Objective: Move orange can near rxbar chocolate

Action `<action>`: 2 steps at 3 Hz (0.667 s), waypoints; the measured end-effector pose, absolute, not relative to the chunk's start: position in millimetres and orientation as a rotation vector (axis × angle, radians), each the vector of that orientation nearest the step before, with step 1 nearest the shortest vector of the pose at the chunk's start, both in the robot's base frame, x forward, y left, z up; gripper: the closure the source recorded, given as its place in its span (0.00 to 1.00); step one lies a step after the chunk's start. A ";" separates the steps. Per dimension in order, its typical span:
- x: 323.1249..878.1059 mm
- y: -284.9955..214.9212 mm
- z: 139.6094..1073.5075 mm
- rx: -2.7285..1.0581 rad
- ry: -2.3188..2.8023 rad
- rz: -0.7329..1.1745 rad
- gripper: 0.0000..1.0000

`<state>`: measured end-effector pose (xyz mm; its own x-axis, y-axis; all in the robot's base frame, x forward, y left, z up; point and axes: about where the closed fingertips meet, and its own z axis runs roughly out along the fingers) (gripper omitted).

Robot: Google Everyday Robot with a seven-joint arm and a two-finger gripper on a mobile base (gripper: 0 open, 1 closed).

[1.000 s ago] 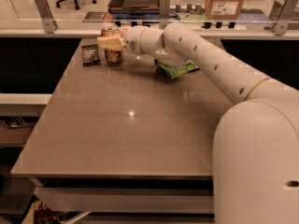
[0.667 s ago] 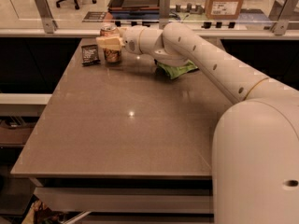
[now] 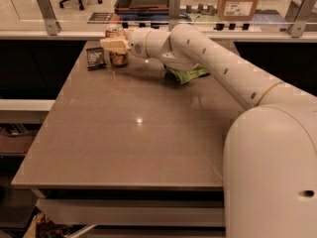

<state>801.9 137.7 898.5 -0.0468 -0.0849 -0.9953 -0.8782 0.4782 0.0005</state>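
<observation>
The orange can stands upright on the table at its far left corner, silver top showing above my fingers. My gripper reaches in from the right and is open around the can's upper body; a cream finger crosses its front. The rxbar chocolate, a small black-wrapped bar, lies flat just left of the can, a narrow gap apart.
A green snack bag lies on the table under my forearm, right of the can. A glass rail with metal posts runs along the table's far edge. A cardboard box stands behind it.
</observation>
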 end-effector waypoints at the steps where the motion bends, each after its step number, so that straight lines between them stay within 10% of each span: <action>1: 801.3 140.5 898.2 -0.887 1.489 0.807 0.00; 2: 801.2 140.6 898.2 -0.887 1.489 0.807 0.00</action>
